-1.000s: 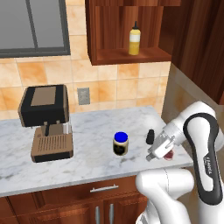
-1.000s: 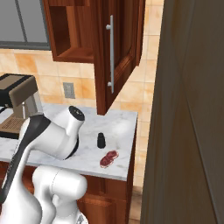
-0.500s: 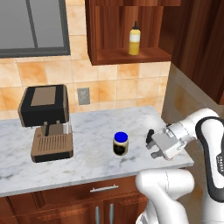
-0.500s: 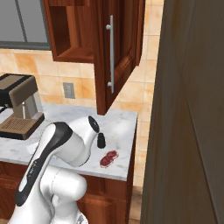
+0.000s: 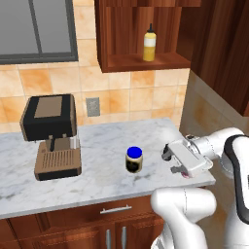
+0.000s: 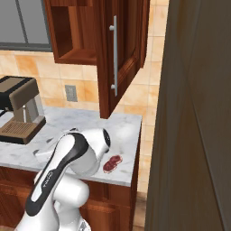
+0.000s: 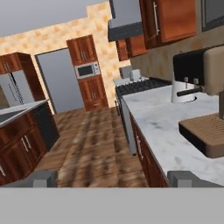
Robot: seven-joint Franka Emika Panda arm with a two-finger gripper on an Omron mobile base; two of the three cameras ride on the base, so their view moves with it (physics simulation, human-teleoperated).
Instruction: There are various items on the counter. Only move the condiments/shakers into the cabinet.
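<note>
The yellow squeeze bottle (image 5: 149, 44) stands upright on the shelf of the wall cabinet (image 5: 127, 62), towards the right of the open compartment. The blue-lidded jar (image 5: 134, 159) stands upright on the marbled counter (image 5: 97, 180), near the front edge and well to the right of the coffee machine (image 5: 51, 136). The gripper (image 5: 171, 157) lies level just above the counter, right of the jar and apart from it, pointing left along the worktop. Its fingers (image 7: 42, 178) stand wide apart with nothing between them; the hand view looks between them down the length of the counter to the coffee machine's base and a stove (image 7: 140, 85) further off. The small black shaker can be partly made out right of the jar, behind the gripper. The small dark-red lumpy object (image 6: 112, 163) lies on the counter near its right front corner, just beside the arm's elbow (image 6: 97, 144) in the right base view; in the left base view a sliver of it shows under the hand. The cabinet door (image 6: 122, 58) hangs open, its long metal handle (image 6: 113, 54) facing out
</note>
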